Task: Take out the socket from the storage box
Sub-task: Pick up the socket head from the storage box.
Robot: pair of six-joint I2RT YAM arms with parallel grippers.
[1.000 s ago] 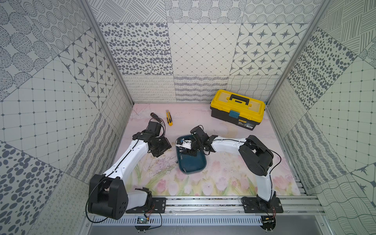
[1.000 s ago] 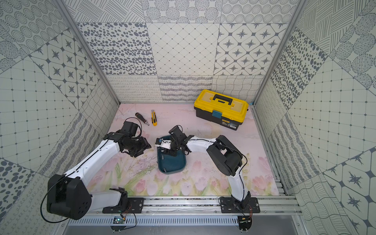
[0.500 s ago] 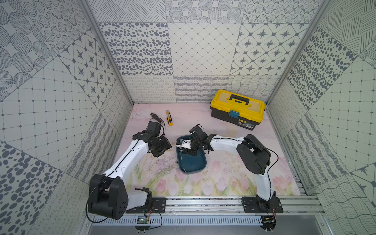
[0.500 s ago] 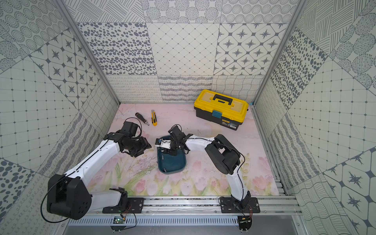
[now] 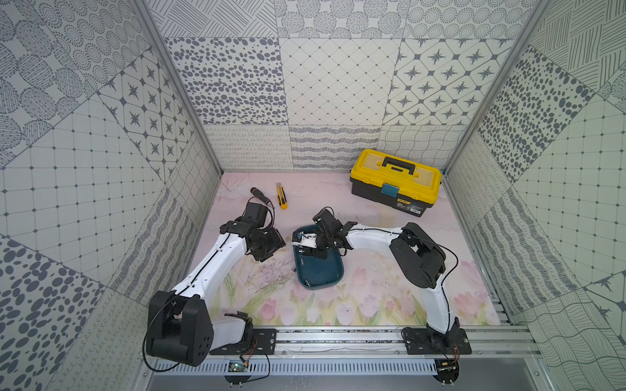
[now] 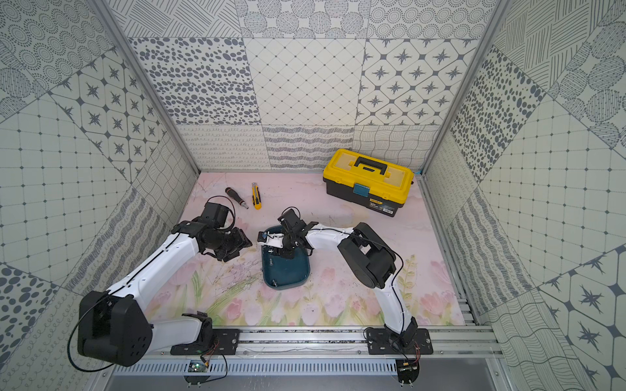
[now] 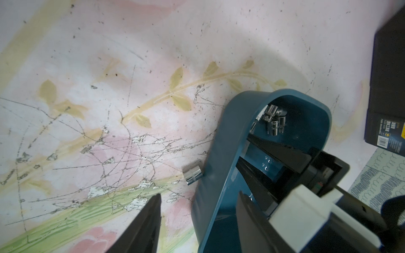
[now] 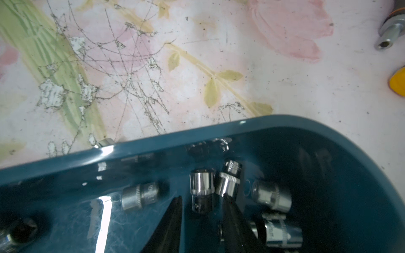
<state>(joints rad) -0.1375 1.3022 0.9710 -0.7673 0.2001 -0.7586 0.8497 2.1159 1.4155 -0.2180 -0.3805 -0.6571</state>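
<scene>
Right claw (image 8: 202, 197) is down inside the storage box (image 8: 328, 166), at the box's far end in both top views. The socket (image 8: 201, 186) sits between its two black fingers (image 8: 173, 219), one on either flank, with the tips level with the socket's lower half. I cannot tell whether they pinch it or only bracket it (a sliver of teal shows on each side).

Socket: a short chrome cylinder with a fine knurled band and a darker narrow end toward the claw, on the box floor. A second socket (image 8: 229, 181) leans against it, tilted. Loose sockets (image 8: 271, 197) lie nearby in the box.

Left claw (image 7: 199, 195) is spread wide and empty over the table (image 7: 131, 65), near the box's outer wall. A stray socket (image 7: 193, 177) lies on the table just beside that wall.
</scene>
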